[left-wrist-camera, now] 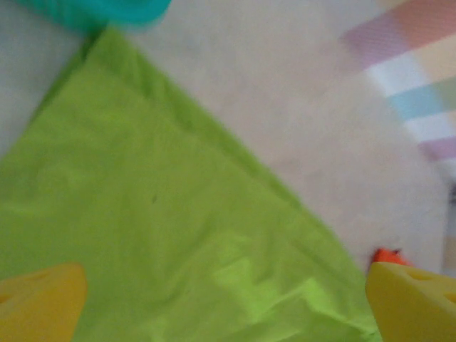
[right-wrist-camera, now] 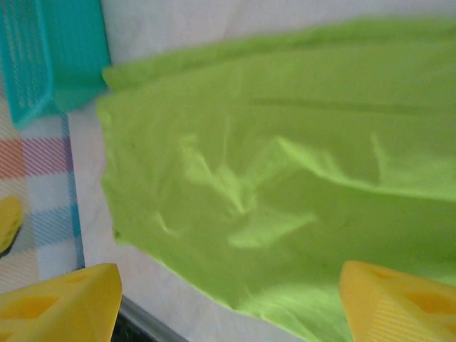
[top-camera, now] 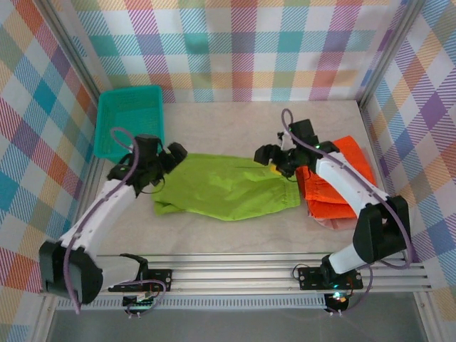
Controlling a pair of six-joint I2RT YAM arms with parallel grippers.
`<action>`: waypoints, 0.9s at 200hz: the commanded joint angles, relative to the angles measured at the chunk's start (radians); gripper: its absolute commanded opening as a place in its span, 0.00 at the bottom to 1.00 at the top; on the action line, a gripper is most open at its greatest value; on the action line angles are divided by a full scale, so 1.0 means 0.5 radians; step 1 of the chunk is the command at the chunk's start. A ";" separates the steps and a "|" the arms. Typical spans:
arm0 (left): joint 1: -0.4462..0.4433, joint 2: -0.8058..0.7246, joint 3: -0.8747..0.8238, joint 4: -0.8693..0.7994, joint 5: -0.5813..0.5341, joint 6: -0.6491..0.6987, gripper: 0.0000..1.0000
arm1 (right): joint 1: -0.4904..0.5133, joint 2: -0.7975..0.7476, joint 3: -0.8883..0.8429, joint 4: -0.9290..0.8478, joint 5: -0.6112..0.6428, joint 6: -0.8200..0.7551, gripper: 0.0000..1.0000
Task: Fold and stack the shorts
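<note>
The lime green shorts (top-camera: 224, 187) lie spread flat across the middle of the table. My left gripper (top-camera: 171, 158) hovers over their left end, open, its yellow fingers (left-wrist-camera: 43, 303) wide apart above the green cloth (left-wrist-camera: 164, 235) with nothing between them. Over the right end my right gripper (top-camera: 274, 162) is also open, and the green cloth (right-wrist-camera: 285, 171) lies loose below its pads (right-wrist-camera: 399, 306). The bright orange shorts (top-camera: 356, 162) sit at the right under the right arm. A strip of dusty pink shorts (top-camera: 329, 222) pokes out beneath their near edge.
A teal mesh basket (top-camera: 128, 117) stands at the back left, just beyond the left gripper; its corner (right-wrist-camera: 50, 57) appears in the right wrist view. Checked walls enclose the table. A metal rail (top-camera: 235, 274) runs along the near edge.
</note>
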 commanded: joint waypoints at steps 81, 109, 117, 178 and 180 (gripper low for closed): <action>-0.139 0.291 -0.560 0.213 -0.318 -0.186 1.00 | -0.002 0.288 -0.379 0.167 -0.032 0.038 0.80; -0.119 0.142 -0.696 -0.052 -0.494 -0.208 1.00 | 0.110 0.195 -0.523 0.213 -0.081 0.109 0.80; -0.112 0.084 -0.756 -0.061 -0.491 -0.229 1.00 | 0.167 0.164 -0.562 0.229 -0.092 0.141 0.80; -0.060 -0.616 -0.492 -0.382 -0.414 -0.103 1.00 | 0.284 -0.277 -0.456 0.048 0.020 0.069 0.87; -0.060 -0.627 -0.473 -0.381 -0.401 -0.097 1.00 | 0.280 -0.288 -0.441 0.032 0.037 0.062 0.89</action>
